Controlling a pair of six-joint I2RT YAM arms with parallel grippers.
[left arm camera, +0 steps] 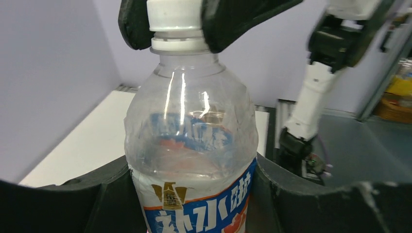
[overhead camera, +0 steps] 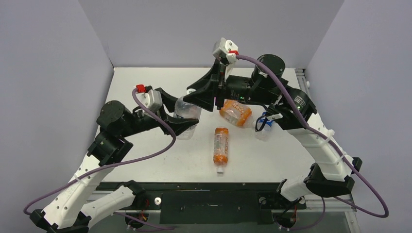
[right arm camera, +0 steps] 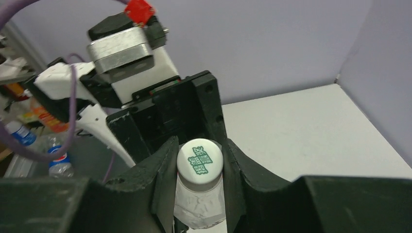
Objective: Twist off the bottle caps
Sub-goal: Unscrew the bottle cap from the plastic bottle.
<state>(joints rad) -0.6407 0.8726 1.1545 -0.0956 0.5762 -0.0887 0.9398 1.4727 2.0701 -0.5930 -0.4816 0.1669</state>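
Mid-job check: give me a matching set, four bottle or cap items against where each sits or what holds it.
1. green-marked white cap
2. clear bottle
3. slim orange bottle
4. wide orange bottle

A. lying on open table
B. gripped around its body by the left hand
C. lying partly under the right arm
D. pinched by the right hand

Pairs: 1-D, 2-B, 3-A, 4-C

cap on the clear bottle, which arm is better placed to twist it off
Right. The right gripper clamps the cap, while the left gripper holds the bottle by its body, steadying it.
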